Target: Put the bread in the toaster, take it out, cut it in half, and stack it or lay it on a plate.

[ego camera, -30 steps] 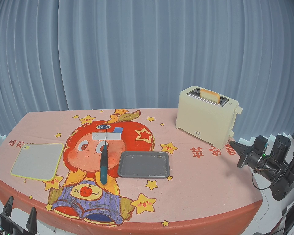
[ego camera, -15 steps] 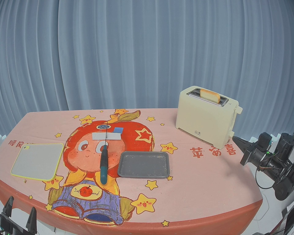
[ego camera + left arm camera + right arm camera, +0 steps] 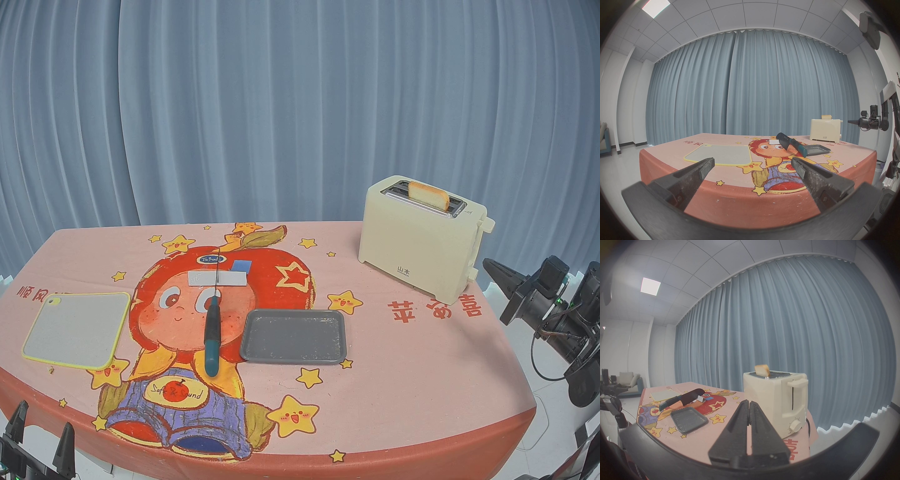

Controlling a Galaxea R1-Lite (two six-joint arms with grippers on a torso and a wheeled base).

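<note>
The bread [image 3: 429, 195] sticks up from the toaster [image 3: 419, 240] at the far right of the table [image 3: 406, 381], about 10 o'clock from the clenched right end effector [image 3: 491, 267], far nearer than the spread-apart left end effector [image 3: 42, 424].

- Table [image 3: 406, 375]: rounded near edge, covered by a pink cloth printed with a cartoon figure and yellow stars.
- Board [image 3: 78, 329]: grey with a yellow-green rim, flat at the near left.
- Knife [image 3: 212, 331]: at the middle, teal handle toward the near edge, blade pointing far.
- 2 small cards, 1 white [image 3: 201, 279] and 1 blue [image 3: 241, 266]: side by side at the far end of the knife, whose blade crosses the white one.
- Tray [image 3: 294, 337]: grey, rectangular, just right of the knife handle.
- Toaster [image 3: 419, 247]: cream, at the far right, well apart from the tray.
</note>
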